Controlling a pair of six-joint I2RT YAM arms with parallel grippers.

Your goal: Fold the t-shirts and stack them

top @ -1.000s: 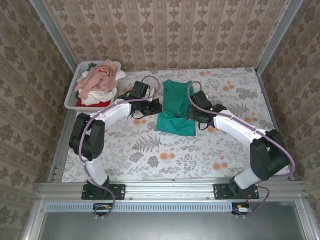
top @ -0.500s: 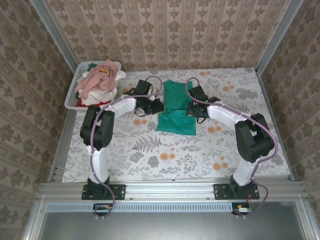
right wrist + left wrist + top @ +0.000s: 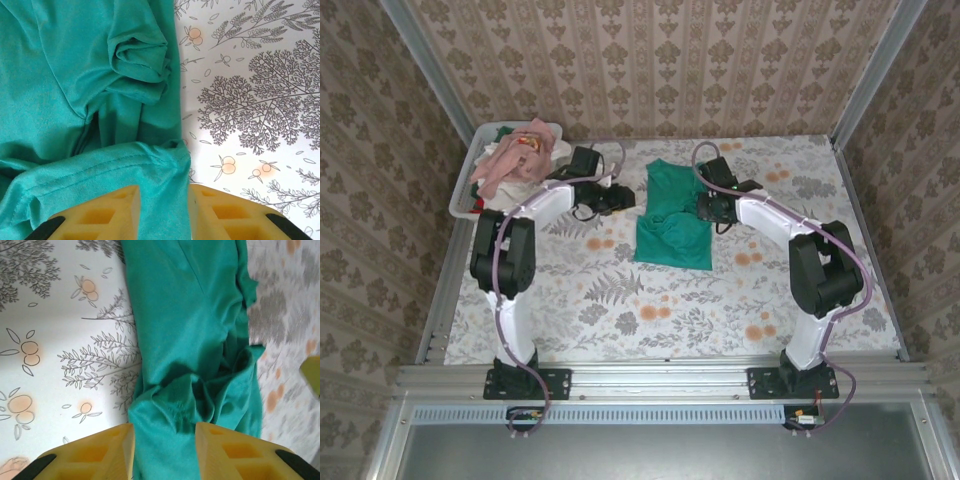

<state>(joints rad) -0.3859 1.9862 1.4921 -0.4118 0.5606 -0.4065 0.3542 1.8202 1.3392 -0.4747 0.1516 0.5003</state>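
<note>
The teal-green t-shirt (image 3: 672, 215) lies crumpled lengthwise on the flowered table, its near part bunched over itself. My left gripper (image 3: 623, 197) is low at the shirt's left edge. In the left wrist view its yellow fingers (image 3: 95, 455) stand apart, and teal cloth (image 3: 190, 340) runs between and beyond them. My right gripper (image 3: 712, 208) is at the shirt's right edge, open. A hemmed corner of the shirt (image 3: 165, 155) lies in the gap between its fingers (image 3: 225, 215). The chest print and tag are hidden.
A white tub (image 3: 460, 195) stands at the back left, heaped with pink, white and red shirts (image 3: 520, 160). Metal frame posts and patterned walls close in the table on three sides. Bare flowered tabletop (image 3: 650, 310) stretches in front of the shirt.
Both grippers slid toward the back of the table along the shirt's sides. The left one also drew off to the left. The shirt's near part now lies bunched.
</note>
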